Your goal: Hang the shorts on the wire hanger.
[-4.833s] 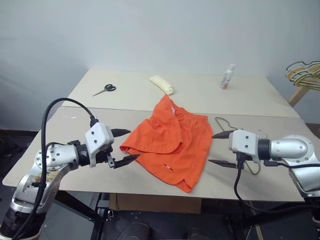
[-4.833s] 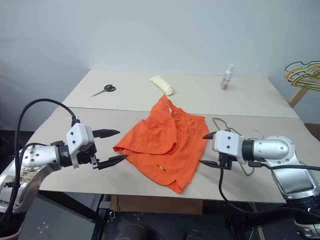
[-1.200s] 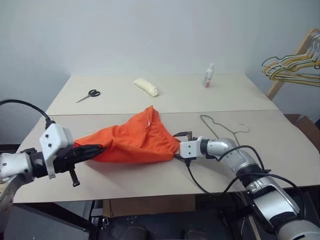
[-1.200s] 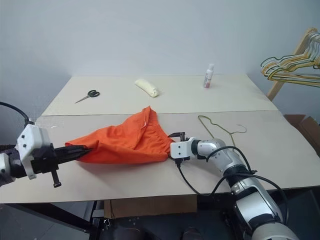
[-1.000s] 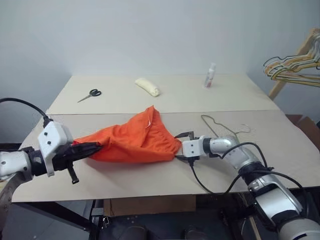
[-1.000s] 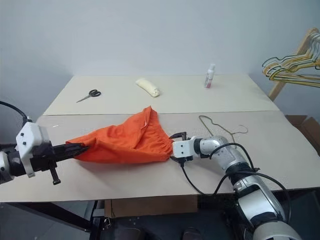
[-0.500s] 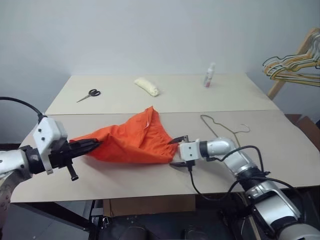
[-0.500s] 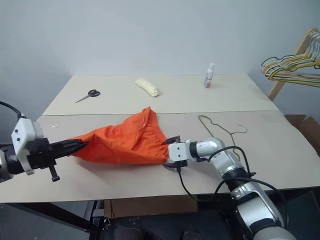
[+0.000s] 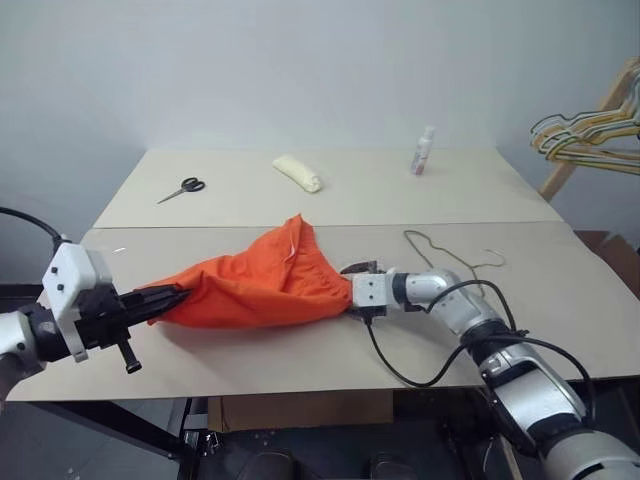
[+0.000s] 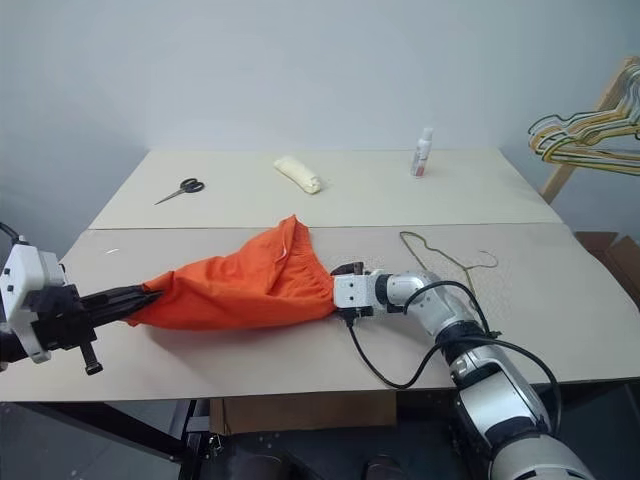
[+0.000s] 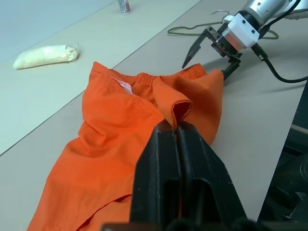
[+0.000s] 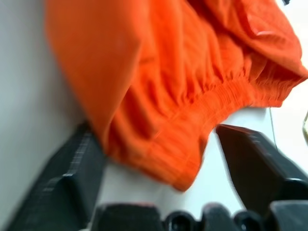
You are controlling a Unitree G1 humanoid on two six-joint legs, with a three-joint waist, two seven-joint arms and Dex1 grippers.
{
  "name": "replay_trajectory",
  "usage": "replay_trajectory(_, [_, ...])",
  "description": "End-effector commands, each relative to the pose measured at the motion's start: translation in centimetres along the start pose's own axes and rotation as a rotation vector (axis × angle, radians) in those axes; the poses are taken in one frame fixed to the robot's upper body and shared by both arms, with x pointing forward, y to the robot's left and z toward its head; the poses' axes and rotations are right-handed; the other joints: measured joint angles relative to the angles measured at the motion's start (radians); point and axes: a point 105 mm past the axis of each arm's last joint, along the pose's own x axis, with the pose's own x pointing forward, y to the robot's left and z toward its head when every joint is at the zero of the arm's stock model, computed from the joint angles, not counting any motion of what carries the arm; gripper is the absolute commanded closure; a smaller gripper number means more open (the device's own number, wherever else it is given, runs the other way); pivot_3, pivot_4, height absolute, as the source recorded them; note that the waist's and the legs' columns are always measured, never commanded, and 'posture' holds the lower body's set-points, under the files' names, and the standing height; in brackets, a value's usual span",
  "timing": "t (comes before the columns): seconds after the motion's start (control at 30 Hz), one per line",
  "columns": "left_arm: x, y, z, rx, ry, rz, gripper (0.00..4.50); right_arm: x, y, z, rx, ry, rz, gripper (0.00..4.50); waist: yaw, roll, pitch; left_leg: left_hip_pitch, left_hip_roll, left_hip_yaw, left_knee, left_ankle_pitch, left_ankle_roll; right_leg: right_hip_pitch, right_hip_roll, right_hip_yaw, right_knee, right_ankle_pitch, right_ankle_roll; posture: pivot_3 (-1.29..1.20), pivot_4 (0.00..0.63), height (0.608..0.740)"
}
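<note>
Left eye view: the shorts (image 9: 255, 290) lie stretched across the near table (image 9: 300, 360), a bright orange wedge pulled out toward the robot's left side. The left gripper (image 9: 172, 297) has its black fingers pressed tight together on one end of the cloth, and that end is lifted a little off the tabletop. The left wrist view confirms it: a fold of orange fabric is pinched right between the two closed fingers (image 11: 159, 159), with the rest of the garment spread out beyond them.

Over on the other end, the right gripper (image 9: 352, 296) sits low on the table at the gathered waistband. Its jaws stand apart, one finger on each side of the waistband edge; in the right wrist view the elastic hem bunches in the gap between the two dark fingers (image 12: 260, 163), and the cloth is not clamped.

The wire hanger (image 9: 450, 258) lies flat on the table just beyond the right forearm, apart from the shorts.

On the far table sit the scissors (image 9: 181, 188), a pale yellow bundle (image 9: 298, 172) and a small white bottle (image 9: 423, 150). At the right edge, more hangers (image 9: 590, 135) hang on a wooden rack.
</note>
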Motion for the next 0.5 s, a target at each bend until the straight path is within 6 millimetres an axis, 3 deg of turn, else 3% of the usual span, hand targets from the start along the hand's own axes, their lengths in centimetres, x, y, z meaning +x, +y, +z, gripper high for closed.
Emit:
replay_trajectory(0.03, [0.2, 0.0, 0.6, 0.053, -0.007, -0.002, 4.50, -0.4, -0.7, 0.8, -0.036, -0.042, -0.027, 2.05, -0.001, 0.000, 0.000, 0.000, 0.000, 0.000, 0.000, 0.000, 0.000, 0.000, 0.000, 0.000, 0.000, 0.000, 0.000, 0.30, 0.000, 0.740])
replay_trajectory(0.23, [0.6, 0.7, -0.2, 0.055, 0.020, 0.021, 4.50, -0.7, -0.1, 0.0, -0.033, 0.005, -0.006, 4.31, -0.003, 0.000, 0.000, 0.000, 0.000, 0.000, -0.001, 0.000, 0.000, 0.000, 0.000, 0.000, 0.000, 0.000, 0.000, 0.28, 0.000, 0.740])
replay_trajectory(0.4, [1.8, 1.4, -1.4, 0.092, 0.061, 0.045, 4.50, -2.4, -0.1, -1.7, -0.003, 0.097, -0.020, 4.45, 0.005, 0.001, 0.000, 0.000, 0.000, 0.000, -0.001, 0.000, 0.000, 0.000, 0.000, 0.000, 0.000, 0.000, 0.000, 0.26, 0.000, 0.740])
replay_trajectory(0.5, [3.8, 2.4, -1.6, 0.124, 0.046, 0.075, 4.50, -4.7, -0.5, -3.2, 0.022, 0.201, -0.063, 4.45, 0.014, 0.001, 0.000, 0.000, 0.000, -0.001, 0.000, 0.000, 0.000, 0.000, -0.001, -0.001, -0.001, 0.000, 0.000, 0.25, 0.000, 0.740])
